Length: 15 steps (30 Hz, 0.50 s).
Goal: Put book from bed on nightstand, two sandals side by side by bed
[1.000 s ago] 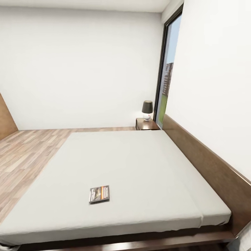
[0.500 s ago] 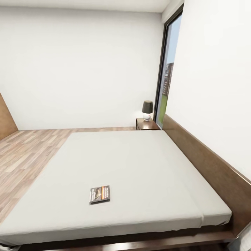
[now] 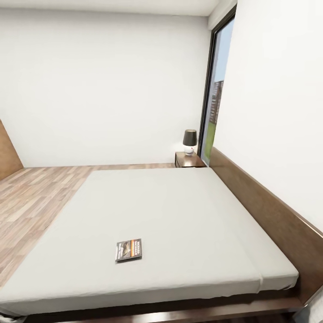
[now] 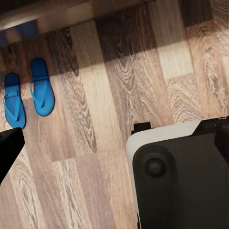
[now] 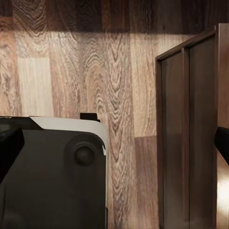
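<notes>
White walls and brown wood-plank floor make up the bedroom, with a tall dark-framed window at its far right corner. At the left gripper, one dark fingertip shows at the frame edge of the left wrist view and another dark tip at the opposite edge; the spread between them cannot be judged, so whether the jaws stand wide or narrow cannot be told, and nothing is seen held. The same holds for the right gripper: a dark fingertip shows at one edge of the right wrist view and a second at the other, state undetermined, nothing seen held. Beneath both wrist cameras lies the robot's base, dark with a pale rim, on the plank floor. Beside the base in the right wrist view stands a dark brown wooden cabinet, upright; I cannot tell whether it is a nightstand. The two sandals, bright blue, lie side by side on the floor, close together, just beside the shadowed edge of the bed frame. The bed carries a pale mattress, and the book lies flat on it near the bed's near edge. A nightstand stands at the bed's far corner against the headboard, bearing a lamp.
</notes>
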### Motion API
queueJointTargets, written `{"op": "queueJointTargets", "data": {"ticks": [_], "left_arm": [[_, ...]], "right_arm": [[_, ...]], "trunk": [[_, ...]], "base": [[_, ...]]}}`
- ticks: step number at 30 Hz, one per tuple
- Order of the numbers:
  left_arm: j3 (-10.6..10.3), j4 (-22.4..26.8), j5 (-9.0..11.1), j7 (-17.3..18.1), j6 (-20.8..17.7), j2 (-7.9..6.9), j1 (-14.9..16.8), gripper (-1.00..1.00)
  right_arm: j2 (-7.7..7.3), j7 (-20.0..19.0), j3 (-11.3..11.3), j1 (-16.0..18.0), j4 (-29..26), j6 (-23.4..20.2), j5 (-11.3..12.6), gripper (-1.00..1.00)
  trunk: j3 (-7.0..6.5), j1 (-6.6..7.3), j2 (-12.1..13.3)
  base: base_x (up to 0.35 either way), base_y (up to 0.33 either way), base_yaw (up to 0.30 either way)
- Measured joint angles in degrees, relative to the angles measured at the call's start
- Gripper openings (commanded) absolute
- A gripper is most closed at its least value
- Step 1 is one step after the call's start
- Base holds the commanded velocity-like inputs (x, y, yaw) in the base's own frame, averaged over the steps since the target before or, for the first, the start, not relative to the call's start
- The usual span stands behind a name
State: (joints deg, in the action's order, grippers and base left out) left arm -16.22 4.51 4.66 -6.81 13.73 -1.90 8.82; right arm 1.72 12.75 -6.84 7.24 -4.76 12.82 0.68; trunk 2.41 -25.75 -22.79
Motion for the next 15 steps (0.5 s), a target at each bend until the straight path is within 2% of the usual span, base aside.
{"op": "queueJointTargets", "data": {"ticks": [6, 8, 9, 11, 12, 15], "left_arm": [[0.41, 0.74, 0.33, -0.21, 2.91, -0.41, -0.02, 1.00], [0.72, 0.89, 0.77, -0.35, 4.25, -1.20, -0.07, 1.00], [1.09, 0.94, 1.29, -0.43, 4.96, -2.09, -0.08, 1.00], [2.59, 1.03, 3.42, -0.69, 6.33, -5.04, -0.11, 1.00], [2.37, 1.04, 3.40, -0.69, 6.34, -5.15, -0.11, 1.00], [6.38, 1.12, 8.45, -0.90, 7.86, -11.00, -0.13, 1.00]], "right_arm": [[-0.09, 0.00, 0.06, 0.00, 0.09, -0.02, 0.02, 1.00], [-0.11, 0.00, 0.07, 0.00, 0.10, -0.03, 0.03, 1.00], [-0.12, 0.00, 0.07, 0.00, 0.11, -0.04, 0.03, 1.00], [-0.13, 0.00, 0.07, 0.00, 0.12, -0.06, 0.03, 1.00], [-0.13, 0.00, 0.07, 0.00, 0.12, -0.06, 0.03, 1.00], [-0.14, 0.00, 0.07, 0.00, 0.13, -0.07, 0.03, 1.00]], "trunk": [[0.00, 0.00, 0.00], [0.00, 0.00, 0.00], [0.00, 0.00, 0.00], [0.00, 0.00, 0.00], [0.00, 0.00, 0.00], [0.00, 0.00, 0.00]], "base": [[0.000, 0.000, 0.000], [0.000, 0.000, 0.000], [0.000, 0.000, 0.000], [0.000, 0.000, 0.000], [0.000, 0.000, 0.000], [0.000, 0.000, 0.000]]}}
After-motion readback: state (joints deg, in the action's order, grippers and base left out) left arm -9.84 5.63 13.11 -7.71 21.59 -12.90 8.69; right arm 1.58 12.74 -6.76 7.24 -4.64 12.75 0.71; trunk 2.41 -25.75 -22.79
